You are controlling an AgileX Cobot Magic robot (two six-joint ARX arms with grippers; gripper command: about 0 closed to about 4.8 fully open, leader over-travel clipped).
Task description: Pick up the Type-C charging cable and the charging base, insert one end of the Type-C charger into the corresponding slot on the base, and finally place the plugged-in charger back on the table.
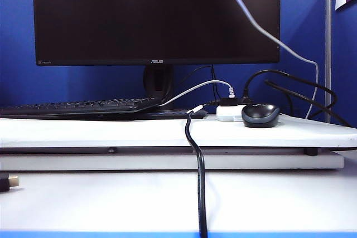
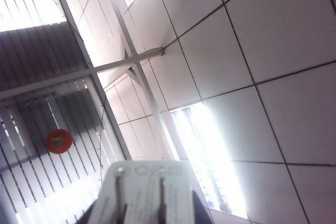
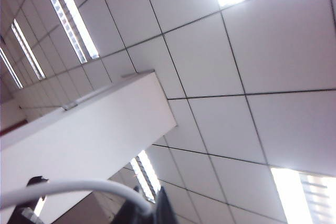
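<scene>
Both wrists aimed at the ceiling: left gripper [image 2: 140,214] clamped on the charging base [image 2: 144,192]; right gripper [image 3: 149,214] pinched on the Type-C charging cable [image 3: 73,187]. Mating step in hand; next needs the plug lined up with the slot, which isn't visible.

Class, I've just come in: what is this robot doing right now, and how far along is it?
Both arms are raised, their wrist cameras facing the ceiling. The left gripper holds the charging base, its two metal prongs pointing up. The right gripper is shut on the Type-C charging cable, which curves away from its fingers. Neither arm shows in the exterior view, where a monitor, keyboard and mouse sit on the table. Whether the cable is already plugged into the base cannot be seen.
</scene>
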